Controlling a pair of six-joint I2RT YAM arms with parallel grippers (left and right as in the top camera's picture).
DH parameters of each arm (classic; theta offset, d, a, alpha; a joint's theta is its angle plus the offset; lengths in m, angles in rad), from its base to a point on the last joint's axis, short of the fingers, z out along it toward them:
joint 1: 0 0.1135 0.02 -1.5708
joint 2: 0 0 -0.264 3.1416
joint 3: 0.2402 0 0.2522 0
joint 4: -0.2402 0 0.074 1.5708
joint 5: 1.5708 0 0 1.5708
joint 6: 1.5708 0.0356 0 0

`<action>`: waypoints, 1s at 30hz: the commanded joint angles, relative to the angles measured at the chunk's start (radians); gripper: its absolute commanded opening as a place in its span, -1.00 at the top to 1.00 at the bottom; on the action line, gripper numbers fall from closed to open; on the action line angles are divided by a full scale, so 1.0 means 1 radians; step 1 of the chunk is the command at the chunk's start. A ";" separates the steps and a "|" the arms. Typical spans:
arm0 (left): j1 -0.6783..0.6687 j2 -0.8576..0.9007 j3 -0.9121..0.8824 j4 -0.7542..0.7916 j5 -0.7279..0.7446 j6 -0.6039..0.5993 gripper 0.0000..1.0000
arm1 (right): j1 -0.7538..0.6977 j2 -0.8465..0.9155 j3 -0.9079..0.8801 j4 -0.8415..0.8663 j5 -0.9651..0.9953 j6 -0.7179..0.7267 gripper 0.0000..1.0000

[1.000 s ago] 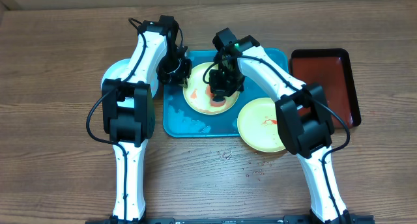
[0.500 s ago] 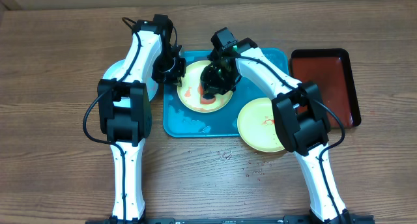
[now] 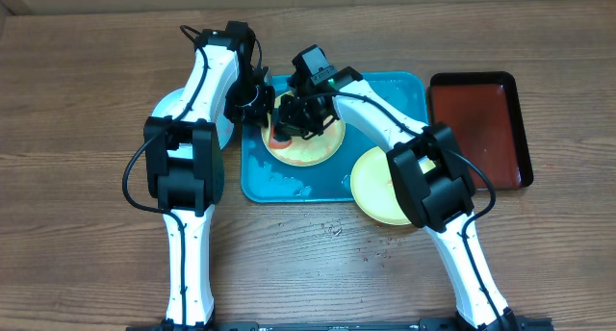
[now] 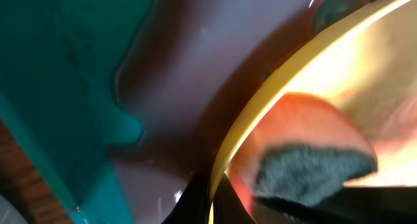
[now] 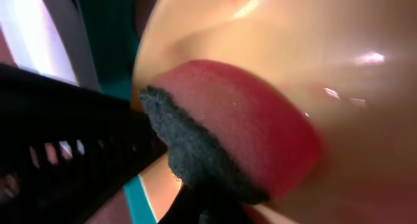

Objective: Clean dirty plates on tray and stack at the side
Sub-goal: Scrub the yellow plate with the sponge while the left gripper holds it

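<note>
Wooden table (image 3: 87, 100), scrubbing step in hand on the blue tray (image 3: 279, 182).

A dark red tray (image 3: 481, 119) sits apart at the right. One yellow plate (image 3: 322, 150) lies on the blue tray. A second yellow plate (image 3: 375, 191) overlaps the blue tray's near right corner, and a pale plate (image 3: 166, 105) rests on the wood under the left arm. The left gripper (image 3: 262, 108) seems pinched on the yellow plate's left rim, steadying it. The right gripper (image 3: 294, 119) is clamped on a red sponge (image 5: 247, 133), with the red side pressed to the plate. Next comes wiping the remaining smears, then lifting the plate aside, which likely needs a firm rim hold on wet plastic.
</note>
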 commanded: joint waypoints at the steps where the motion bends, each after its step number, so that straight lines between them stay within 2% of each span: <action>1: -0.014 0.009 -0.003 0.002 -0.021 -0.011 0.92 | -0.013 0.049 -0.009 0.039 0.037 0.084 0.92; 6: -0.014 0.009 -0.003 0.003 -0.020 -0.011 0.92 | -0.045 0.049 -0.009 0.017 0.087 0.078 0.92; 17: -0.014 0.009 -0.003 0.003 -0.021 -0.011 0.92 | -0.164 0.022 -0.006 -0.072 0.098 -0.030 0.92; 30: -0.014 0.009 -0.003 0.003 -0.021 -0.011 0.91 | -0.183 -0.050 -0.006 -0.334 0.160 -0.179 0.92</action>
